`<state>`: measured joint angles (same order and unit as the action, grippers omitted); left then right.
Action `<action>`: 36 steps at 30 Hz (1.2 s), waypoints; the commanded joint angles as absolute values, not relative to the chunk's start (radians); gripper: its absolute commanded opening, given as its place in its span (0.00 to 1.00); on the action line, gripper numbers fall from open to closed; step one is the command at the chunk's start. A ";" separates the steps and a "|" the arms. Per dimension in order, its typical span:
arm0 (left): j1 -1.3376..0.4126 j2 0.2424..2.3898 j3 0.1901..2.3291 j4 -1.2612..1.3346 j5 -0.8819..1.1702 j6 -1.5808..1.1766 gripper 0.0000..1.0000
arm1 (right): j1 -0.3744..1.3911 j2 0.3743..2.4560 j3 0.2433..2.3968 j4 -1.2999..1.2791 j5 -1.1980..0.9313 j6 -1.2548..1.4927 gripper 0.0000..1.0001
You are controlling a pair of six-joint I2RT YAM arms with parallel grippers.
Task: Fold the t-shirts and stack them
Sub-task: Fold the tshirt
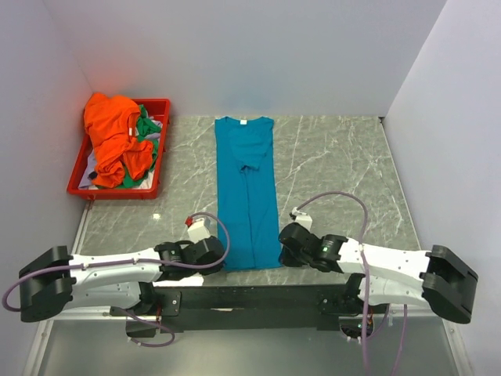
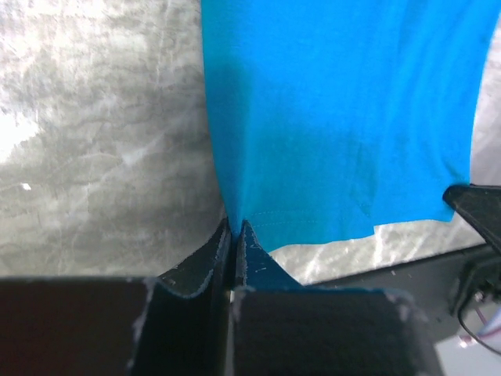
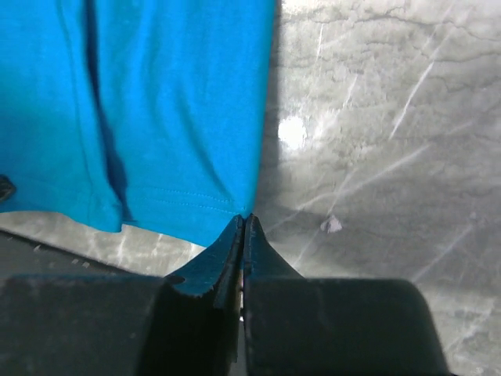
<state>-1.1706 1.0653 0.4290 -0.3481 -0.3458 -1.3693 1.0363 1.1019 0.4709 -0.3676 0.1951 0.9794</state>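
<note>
A teal-blue t-shirt (image 1: pixel 246 188) lies flat in the middle of the table as a long narrow strip, collar at the far end. My left gripper (image 1: pixel 221 255) is shut on its near left hem corner; in the left wrist view the jaws (image 2: pixel 235 225) pinch the teal cloth (image 2: pixel 337 117) at that corner. My right gripper (image 1: pixel 283 240) is shut on the near right hem corner, with its tips (image 3: pixel 243 219) meeting on the edge of the teal shirt (image 3: pixel 156 102). An orange t-shirt (image 1: pixel 113 133) and a green t-shirt (image 1: pixel 146 129) are bunched together at the back left.
The orange and green shirts lie in a red plastic tray (image 1: pixel 117 193) by the left wall. A dark bar runs along the table's near edge (image 1: pixel 250 276), just behind both grippers. White walls close in the table on three sides.
</note>
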 commanded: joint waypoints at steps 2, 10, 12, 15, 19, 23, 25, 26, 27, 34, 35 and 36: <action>-1.189 0.999 0.394 -0.394 -0.313 -1.388 0.01 | 1.045 1.010 0.428 -0.387 0.207 1.000 0.00; -1.200 0.904 0.282 -0.339 -0.244 -1.419 0.01 | 1.043 0.923 0.330 -0.347 0.164 1.038 0.00; -1.201 0.904 0.272 -0.333 -0.238 -1.428 0.01 | 1.043 0.934 0.315 -0.330 0.153 1.043 0.00; -1.206 0.897 0.270 -0.321 -0.222 -1.416 0.09 | 1.045 0.948 0.302 -0.307 0.135 1.046 0.00; -1.210 0.864 0.294 -0.337 -0.209 -1.399 0.28 | 1.046 0.925 0.311 -0.320 0.129 1.042 0.00; -1.210 0.824 0.327 -0.376 -0.186 -1.381 0.36 | 1.045 0.885 0.325 -0.367 0.138 1.039 0.00; -1.212 0.795 0.359 -0.440 -0.207 -1.381 0.38 | 1.045 0.859 0.334 -0.393 0.141 1.037 0.00; -1.212 0.787 0.367 -0.465 -0.216 -1.388 0.37 | 1.045 0.851 0.336 -0.397 0.141 1.037 0.00; -1.210 0.778 0.370 -0.481 -0.228 -1.396 0.37 | 1.043 0.836 0.339 -0.402 0.141 1.037 0.00; -1.212 0.784 0.319 -0.446 -0.247 -1.439 0.35 | 1.046 0.830 0.328 -0.393 0.126 1.045 0.00; -1.210 0.791 0.311 -0.440 -0.250 -1.445 0.35 | 1.045 0.828 0.325 -0.391 0.126 1.046 0.00; -1.212 0.798 0.302 -0.430 -0.249 -1.448 0.36 | 1.046 0.831 0.321 -0.388 0.123 1.048 0.00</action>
<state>-1.2060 0.7822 0.3214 -0.4313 -0.2157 -1.4097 1.0382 0.8406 0.3195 -0.3824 0.1200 1.0328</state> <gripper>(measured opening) 0.354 0.008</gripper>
